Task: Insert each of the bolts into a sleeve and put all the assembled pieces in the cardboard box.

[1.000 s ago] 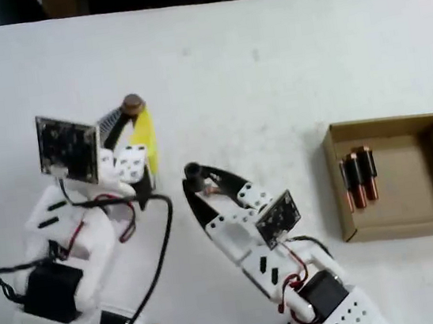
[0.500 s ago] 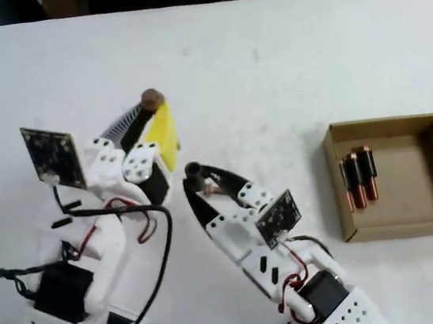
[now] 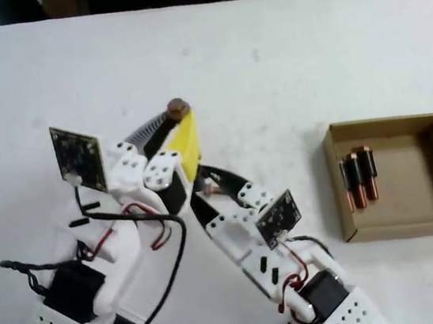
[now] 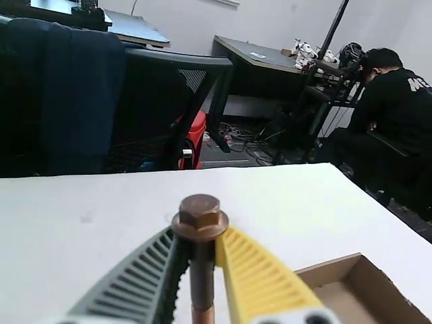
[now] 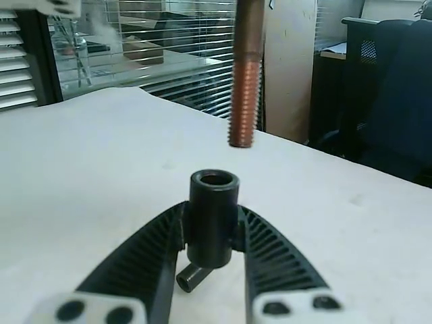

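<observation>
From the high view, the left pincer (image 3: 176,119) sits a little toward 9 o'clock of the tabletop's (image 3: 266,51) middle. Its grey and yellow fingers are clamped on a copper bolt (image 3: 177,107) just under the hex head, so the bolt stands upright, head on top. In the left wrist view, the same bolt (image 4: 200,223) is pinched between the ribbed fingers of that pincer (image 4: 200,236), its shank running down out of sight. The right pincer (image 5: 211,216) is closed around a short black sleeve (image 5: 214,209), held upright with its open mouth facing up. The bolt's threaded end (image 5: 246,67) hangs just above that mouth, close to it but not touching, and a shade off to one side. At 3 o'clock from both pincers, well apart from them, sits the open cardboard box (image 3: 412,188). Three assembled pieces (image 3: 358,177) lie side by side against its 9 o'clock wall.
</observation>
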Available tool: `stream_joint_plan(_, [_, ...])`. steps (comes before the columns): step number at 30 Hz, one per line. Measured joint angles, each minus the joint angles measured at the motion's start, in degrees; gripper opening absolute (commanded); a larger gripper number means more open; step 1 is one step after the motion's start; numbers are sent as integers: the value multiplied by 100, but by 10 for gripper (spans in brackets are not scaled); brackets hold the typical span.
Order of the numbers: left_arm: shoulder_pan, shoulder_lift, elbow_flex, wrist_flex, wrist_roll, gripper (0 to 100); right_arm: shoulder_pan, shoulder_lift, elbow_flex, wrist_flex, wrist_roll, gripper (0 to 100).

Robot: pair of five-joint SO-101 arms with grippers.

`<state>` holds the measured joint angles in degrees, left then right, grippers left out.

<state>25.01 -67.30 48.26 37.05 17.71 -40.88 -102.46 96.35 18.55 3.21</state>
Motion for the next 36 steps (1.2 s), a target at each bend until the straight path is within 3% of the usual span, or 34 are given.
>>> stream_joint_plan(12, [35, -782, 492, 255, -220, 21, 0, 0, 0, 0, 0, 16])
stream_joint_plan(36, [35, -835, 571, 237, -448, 21, 0, 0, 0, 0, 0, 18])
